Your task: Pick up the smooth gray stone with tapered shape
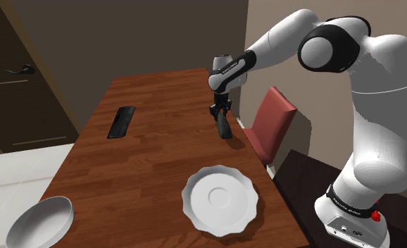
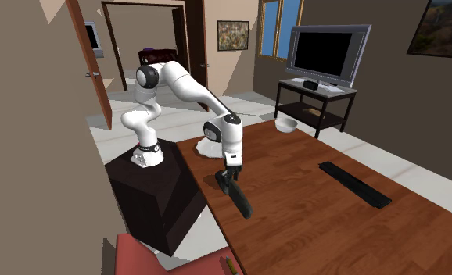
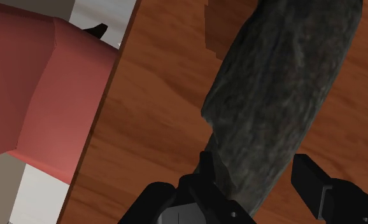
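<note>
The stone (image 1: 224, 127) is dark grey, long and tapered, near the table edge beside the chair. It slants down from my gripper (image 1: 220, 111) toward the wooden table (image 1: 153, 162). In the second exterior view the stone (image 2: 238, 197) points from the gripper (image 2: 226, 176) toward the table's near edge. In the wrist view my black fingers (image 3: 208, 175) clasp the stone (image 3: 272, 108) at its narrow end, one on each side. Whether its far end still rests on the wood I cannot tell.
A red chair (image 1: 271, 123) stands close beside the table edge by the gripper. A white scalloped plate (image 1: 220, 199), a white bowl (image 1: 41, 222) and a black keyboard (image 1: 121, 121) lie on the table. A TV (image 2: 326, 51) on a stand is beyond.
</note>
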